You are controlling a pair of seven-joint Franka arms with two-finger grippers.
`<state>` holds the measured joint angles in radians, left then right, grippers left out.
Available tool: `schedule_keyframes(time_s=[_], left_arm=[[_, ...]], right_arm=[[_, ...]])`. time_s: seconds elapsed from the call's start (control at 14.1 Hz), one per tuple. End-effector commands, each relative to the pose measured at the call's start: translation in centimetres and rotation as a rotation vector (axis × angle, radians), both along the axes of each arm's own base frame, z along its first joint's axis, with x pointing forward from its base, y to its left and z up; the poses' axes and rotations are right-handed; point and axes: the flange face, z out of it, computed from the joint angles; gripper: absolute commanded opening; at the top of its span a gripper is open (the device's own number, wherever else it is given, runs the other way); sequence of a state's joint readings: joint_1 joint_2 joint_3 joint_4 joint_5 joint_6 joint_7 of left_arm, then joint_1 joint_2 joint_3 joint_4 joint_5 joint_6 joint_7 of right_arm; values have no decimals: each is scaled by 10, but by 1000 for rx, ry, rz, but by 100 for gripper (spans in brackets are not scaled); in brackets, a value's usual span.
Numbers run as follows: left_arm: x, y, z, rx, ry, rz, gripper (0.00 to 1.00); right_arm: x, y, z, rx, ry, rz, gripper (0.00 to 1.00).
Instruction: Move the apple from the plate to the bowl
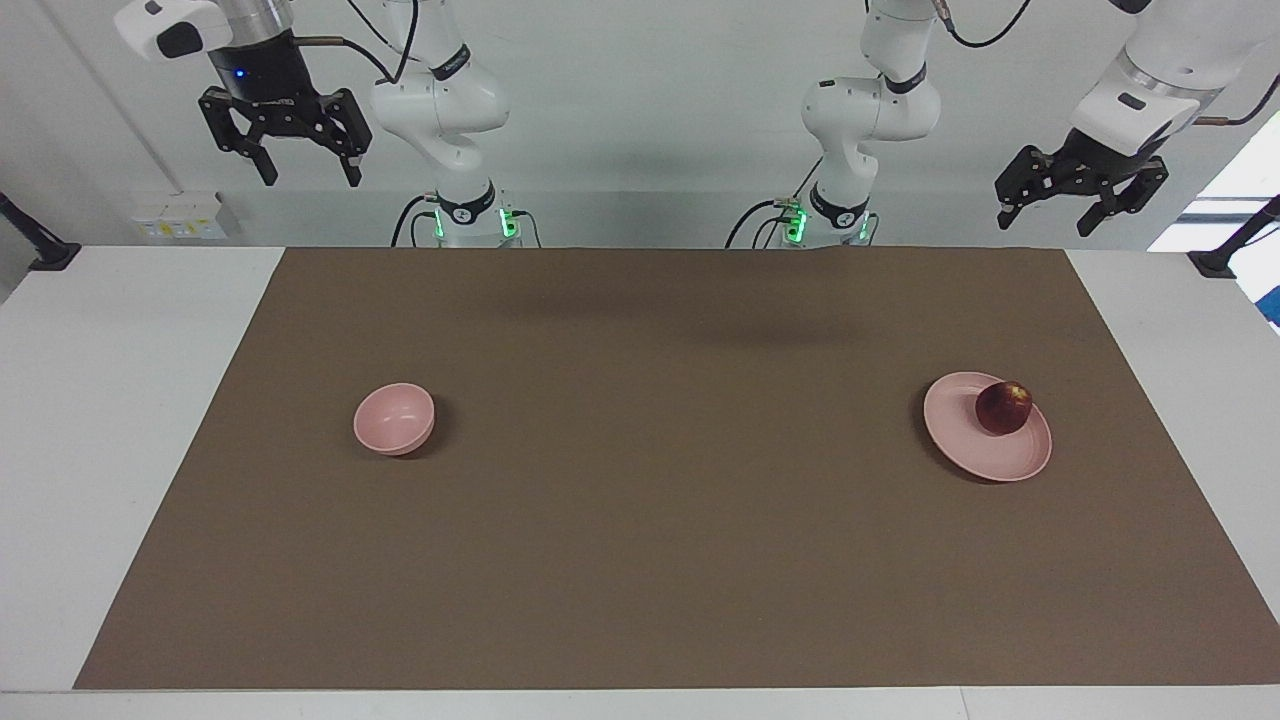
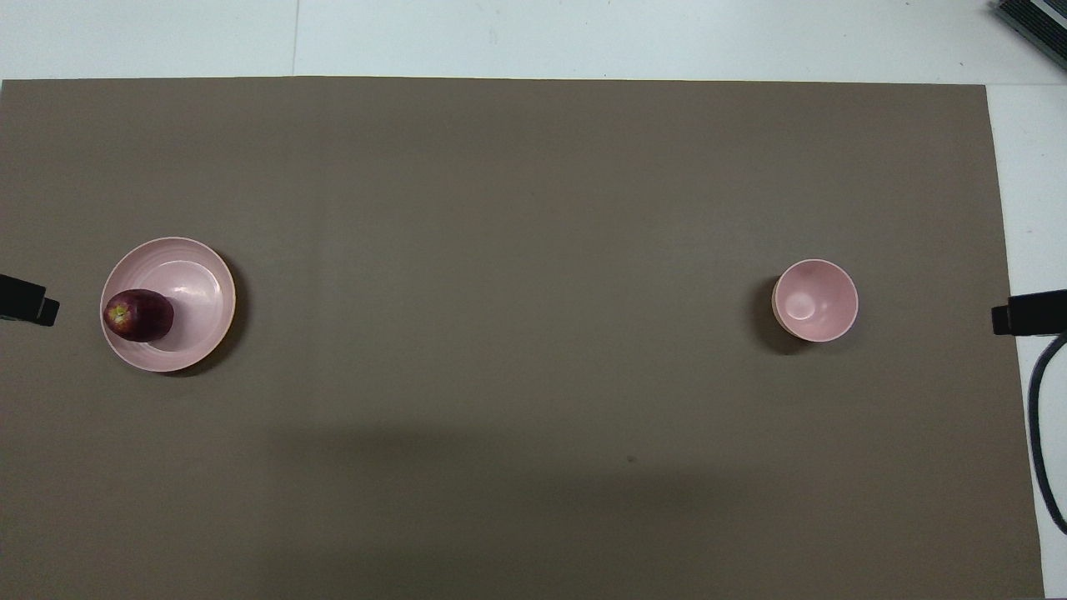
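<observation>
Nothing started yet. Right gripper [image 1: 296, 160] parked high over the right arm's end of the table, jaws spread wide, holding nothing, waiting. Small deep pale pink bowl [image 1: 394, 419] on brown mat [image 1: 640, 560] toward that same end, empty, upright, ready to receive. Flat pale pink plate [image 1: 987, 427] well apart at the left arm's end. Round dark red apple [image 1: 1003, 407], yellowish patch near stem, glossy, sitting off-centre by the plate's rim. Left gripper [image 1: 1080, 207] raised above that end, fingers apart, empty; probably the picker, being closest.
</observation>
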<state>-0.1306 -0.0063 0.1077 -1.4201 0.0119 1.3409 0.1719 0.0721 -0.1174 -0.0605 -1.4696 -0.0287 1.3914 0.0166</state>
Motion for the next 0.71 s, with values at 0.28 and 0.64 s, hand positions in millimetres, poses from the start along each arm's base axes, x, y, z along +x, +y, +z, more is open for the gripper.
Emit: schedule_keyframes(time_s=[0.28,0.64], left_arm=[[-7,-2,1,3,-4,10,100],[-8,-3,2,2,1,11,100]], right_arm=[[-3,-3,-1,16,-13,21,100],[-4,-3,-1,16,-11,21,100]])
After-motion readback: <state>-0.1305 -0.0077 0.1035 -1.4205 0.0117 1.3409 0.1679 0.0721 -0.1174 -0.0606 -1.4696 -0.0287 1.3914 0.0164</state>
